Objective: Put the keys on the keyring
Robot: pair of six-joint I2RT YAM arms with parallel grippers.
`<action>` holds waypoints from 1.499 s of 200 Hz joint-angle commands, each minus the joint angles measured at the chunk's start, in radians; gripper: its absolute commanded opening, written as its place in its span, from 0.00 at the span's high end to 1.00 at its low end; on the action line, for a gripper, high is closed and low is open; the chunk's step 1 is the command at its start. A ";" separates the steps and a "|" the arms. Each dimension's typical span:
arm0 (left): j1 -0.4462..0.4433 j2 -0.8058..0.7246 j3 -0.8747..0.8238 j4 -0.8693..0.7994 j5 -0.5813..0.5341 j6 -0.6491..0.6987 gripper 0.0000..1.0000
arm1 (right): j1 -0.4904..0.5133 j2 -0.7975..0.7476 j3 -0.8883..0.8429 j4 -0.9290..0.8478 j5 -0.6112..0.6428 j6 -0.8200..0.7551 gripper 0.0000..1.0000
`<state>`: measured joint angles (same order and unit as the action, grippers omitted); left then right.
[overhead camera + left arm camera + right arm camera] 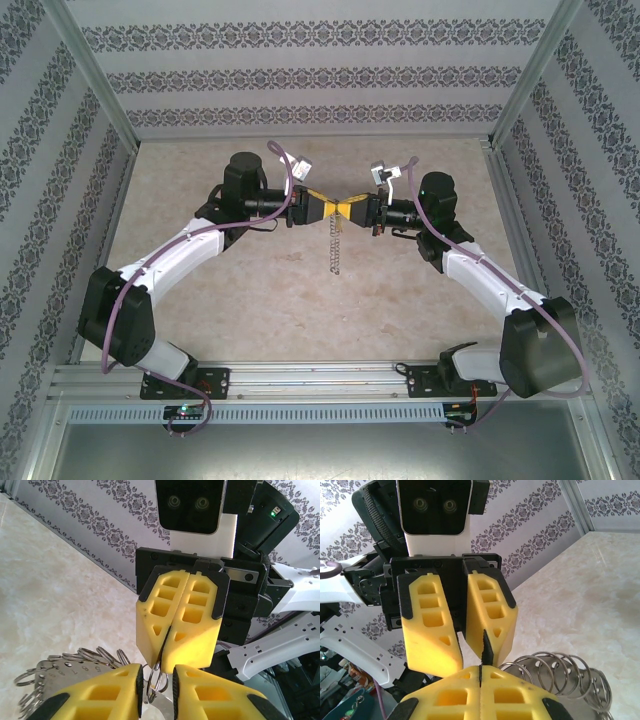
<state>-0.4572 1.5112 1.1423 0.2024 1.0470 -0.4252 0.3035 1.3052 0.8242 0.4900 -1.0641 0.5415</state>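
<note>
My two grippers meet tip to tip above the middle of the table. The right gripper (350, 208) (481, 669) is shut, its fingers (192, 630) pinching a small grey ring of the keyring (159, 679). The left gripper (333, 207) (156, 677) has its jaws a narrow gap apart around that same ring, with a sliver of space at each pad. The rest of the keyring hangs below as a long flat metal strip, with a bunch of rings along its edges. The keys are hidden.
A pale marbled tabletop (250, 300) lies under the arms. Patterned walls (300, 70) close in the back and both sides. A metal rail (320, 380) carries the arm bases along the near edge.
</note>
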 commanded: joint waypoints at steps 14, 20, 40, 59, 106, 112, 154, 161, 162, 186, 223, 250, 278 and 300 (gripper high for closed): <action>-0.010 0.008 -0.010 0.064 0.031 -0.006 0.80 | 0.000 0.008 0.036 0.056 -0.002 -0.022 1.00; -0.010 0.009 -0.012 0.065 0.030 -0.006 0.80 | 0.002 0.009 0.036 0.056 -0.002 -0.022 1.00; -0.014 0.010 -0.012 0.070 0.028 -0.007 0.81 | 0.003 0.014 0.037 0.057 -0.002 -0.022 1.00; -0.018 0.014 -0.010 0.071 0.027 -0.007 0.82 | 0.005 0.016 0.038 0.057 0.000 -0.022 1.00; -0.030 0.026 -0.010 0.077 0.024 -0.007 0.83 | 0.008 0.017 0.041 0.057 0.002 -0.022 1.00; -0.031 0.029 -0.010 0.078 0.024 -0.007 0.85 | 0.007 0.015 0.041 0.056 0.003 -0.022 1.00; -0.035 0.029 -0.016 0.095 0.009 -0.013 1.00 | 0.004 0.012 0.039 0.050 0.006 -0.020 1.00; -0.034 0.027 -0.020 0.098 0.001 -0.015 1.00 | 0.000 0.010 0.039 0.050 0.009 -0.017 1.00; -0.035 0.026 -0.021 0.099 -0.001 -0.015 1.00 | 0.000 0.009 0.039 0.050 0.010 -0.016 1.00; -0.034 0.016 -0.035 0.121 -0.033 -0.030 1.00 | -0.048 -0.034 0.012 0.054 0.043 0.012 0.65; -0.034 0.001 -0.051 0.179 -0.078 -0.081 1.00 | -0.111 -0.140 -0.074 0.048 0.102 0.026 0.53; -0.034 -0.010 -0.068 0.242 -0.099 -0.132 1.00 | -0.108 -0.193 -0.170 0.059 0.207 0.021 0.48; -0.034 -0.020 -0.075 0.278 -0.102 -0.162 1.00 | -0.057 -0.226 -0.247 0.063 0.318 -0.021 0.45; -0.035 -0.026 -0.078 0.300 -0.099 -0.180 1.00 | -0.019 -0.233 -0.270 0.063 0.364 -0.052 0.44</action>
<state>-0.4843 1.5303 1.0695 0.3889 0.9485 -0.5606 0.2470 1.0962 0.5735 0.5255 -0.7929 0.5465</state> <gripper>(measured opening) 0.053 0.554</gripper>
